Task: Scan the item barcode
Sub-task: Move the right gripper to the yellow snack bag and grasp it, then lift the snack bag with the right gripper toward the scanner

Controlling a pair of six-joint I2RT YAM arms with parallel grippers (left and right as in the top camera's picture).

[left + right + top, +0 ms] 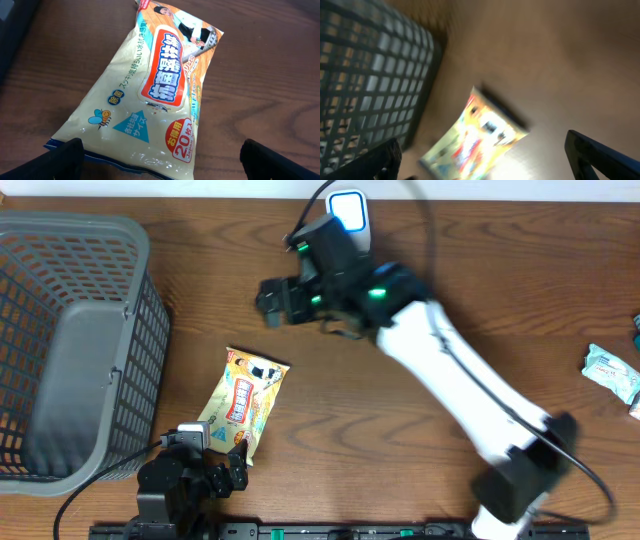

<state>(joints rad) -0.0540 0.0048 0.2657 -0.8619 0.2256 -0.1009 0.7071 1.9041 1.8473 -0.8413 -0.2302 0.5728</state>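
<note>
Near the table edge where the arm bases sit, towards its left half, we see the wipes packet (pixel 245 402) lying flat on the wood, printed face up, yellow with a red label; its far end points towards the middle of the table; the left gripper (pixel 232 465) sits low at the packet's near end, and in the left wrist view its two dark fingers (pixel 60 160) stand wide apart, one at either side of that end, closed on nothing; whether they touch the wrapper we cannot tell. Along the left edge stands a grey mesh basket (pixel 120 370), just beside the packet. The right arm reaches across from the near right corner; the right gripper (pixel 272 298) hangs above bare wood beyond the packet, fingers spread and empty; its wrist view is blurred, yet shows basket and packet below. At the far edge, just behind that wrist, a white scanner (pixel 347 208) glows blue; by the right edge lies a pale teal packet (pixel 610 370).
</note>
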